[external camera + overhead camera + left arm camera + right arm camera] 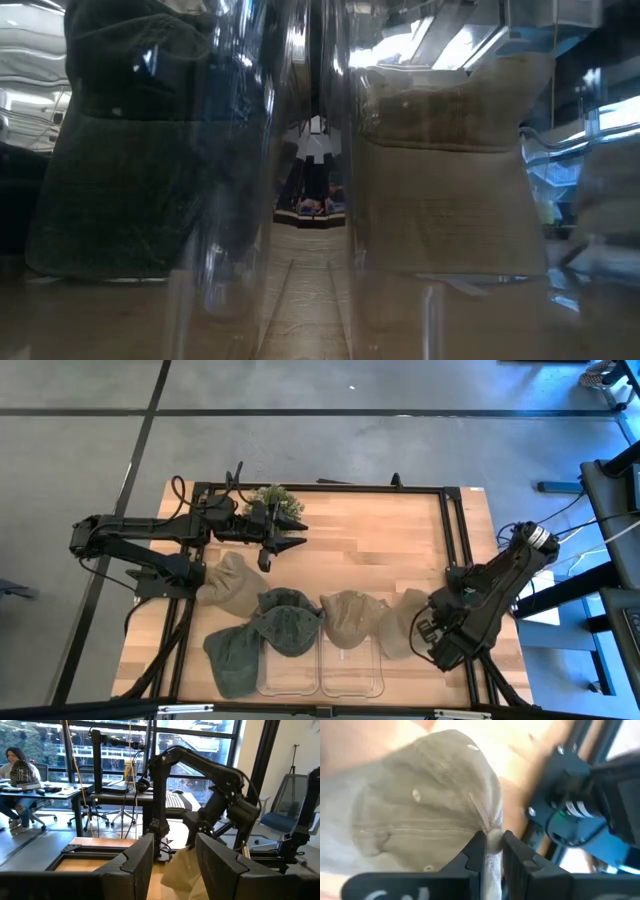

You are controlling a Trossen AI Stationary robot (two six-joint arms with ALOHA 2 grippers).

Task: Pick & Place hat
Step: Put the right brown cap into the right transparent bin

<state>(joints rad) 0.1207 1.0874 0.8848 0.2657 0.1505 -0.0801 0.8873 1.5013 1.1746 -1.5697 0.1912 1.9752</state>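
Right wrist view: right gripper fingers pinched nearly closed on the crown button of a beige cap, at bench right edge, prob. for a lift toward the clear bins. Left gripper, fingers apart & empty, waits near a green plant. Other caps, incl. a dark green cap, crowd the bins.

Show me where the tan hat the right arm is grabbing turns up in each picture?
High view: tan hat lies lower right, beside the right gripper.
Low view: cannot tell it apart behind the clear bins.
Left wrist view: pale cloth under the far arm.
Right wrist view: fills the picture, jaws pinching it.
Shared landmark: the right arm.
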